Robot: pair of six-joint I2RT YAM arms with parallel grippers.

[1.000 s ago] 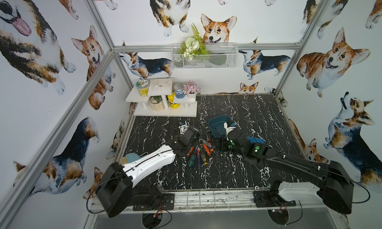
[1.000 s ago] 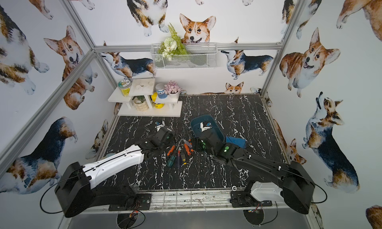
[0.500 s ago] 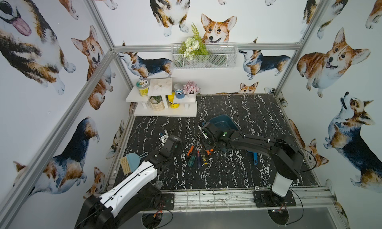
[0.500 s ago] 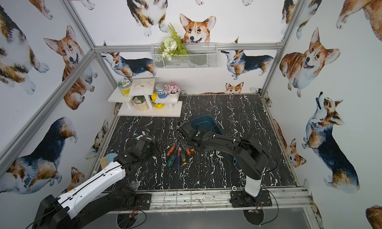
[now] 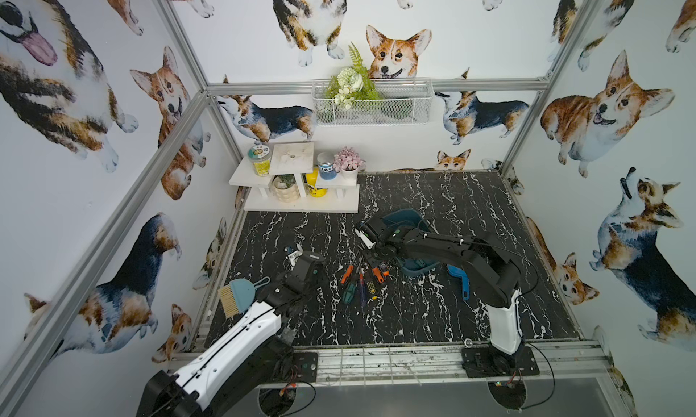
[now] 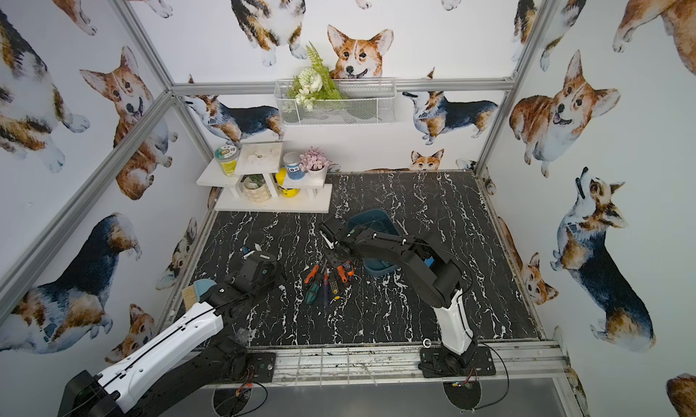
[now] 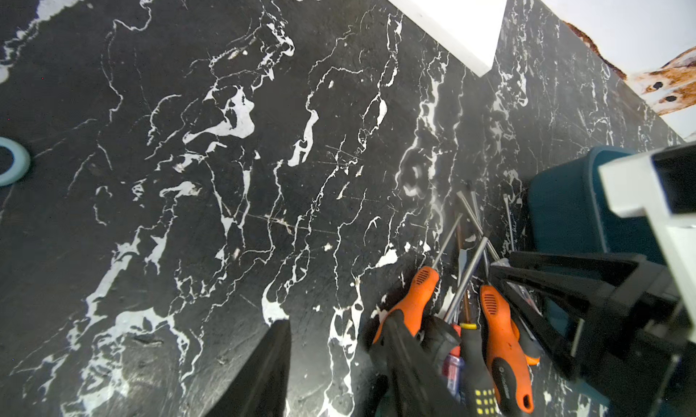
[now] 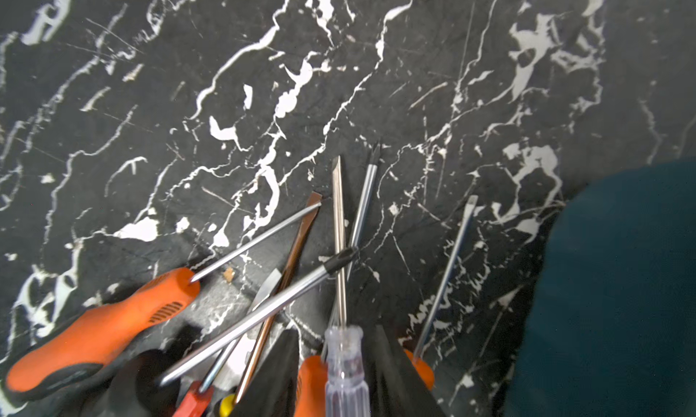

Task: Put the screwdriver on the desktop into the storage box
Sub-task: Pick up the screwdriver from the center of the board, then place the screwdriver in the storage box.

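Your right fingers straddle the clear-handled screwdriver in the mid-frame pile left of the storage box, whether clamped I cannot tell, left fingers apart, empty; lifting may drag the orange handle wedged alongside.

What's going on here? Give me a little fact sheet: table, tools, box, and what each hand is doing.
Surface: black marbled desktop
Tools: screwdrivers piled mid-desktop
Storage box: teal, beside the pile, partly behind the right arm
Right hand: at the pile, fingers either side of a clear-handled screwdriver; grip unclear
Left hand: open, above bare desktop beside the pile
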